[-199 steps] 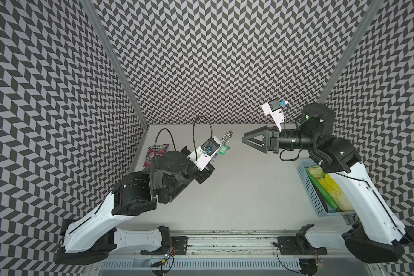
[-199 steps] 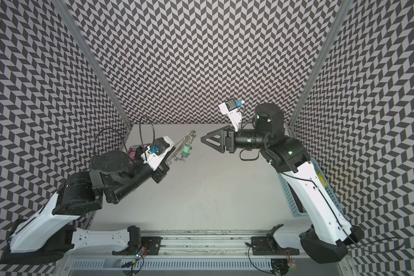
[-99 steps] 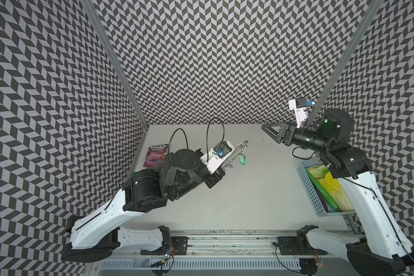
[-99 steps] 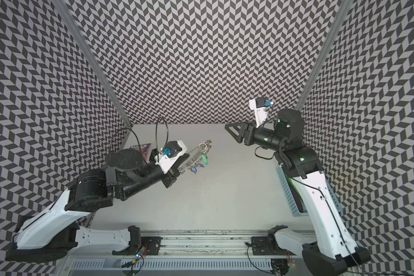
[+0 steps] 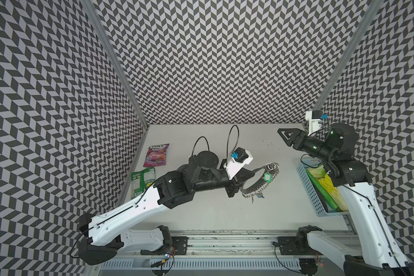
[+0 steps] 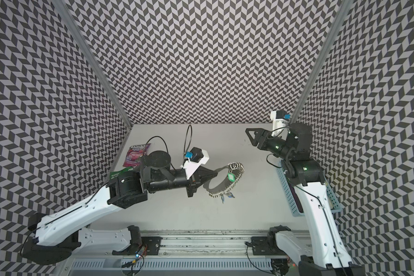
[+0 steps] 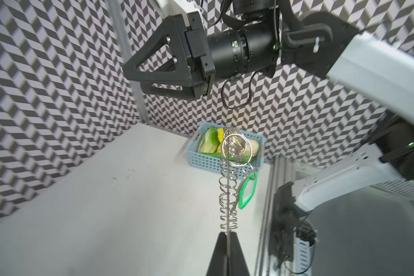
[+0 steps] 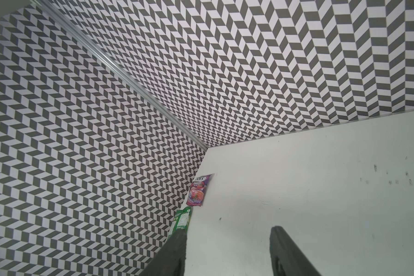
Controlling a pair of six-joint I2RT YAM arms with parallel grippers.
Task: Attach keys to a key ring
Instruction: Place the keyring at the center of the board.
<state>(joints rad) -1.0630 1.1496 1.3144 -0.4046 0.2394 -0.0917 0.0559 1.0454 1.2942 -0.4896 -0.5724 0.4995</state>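
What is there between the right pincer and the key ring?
Nothing. In a top view only bare table shows between the right pincer and the key ring.

Flat gray crescent-shaped plate (image 5: 258,186), outer edge fringed with small silver wire rings, is held on edge, well apart from the pale blue perforated plastic basket (image 5: 313,191); bright green oblong plastic key tag (image 5: 267,177), white-labelled, hangs on its basket-facing fringe.

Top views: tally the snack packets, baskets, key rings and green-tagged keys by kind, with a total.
Snack packets: 2
Basket: 1
Key ring: 1
Green-tagged key: 1
Total: 5
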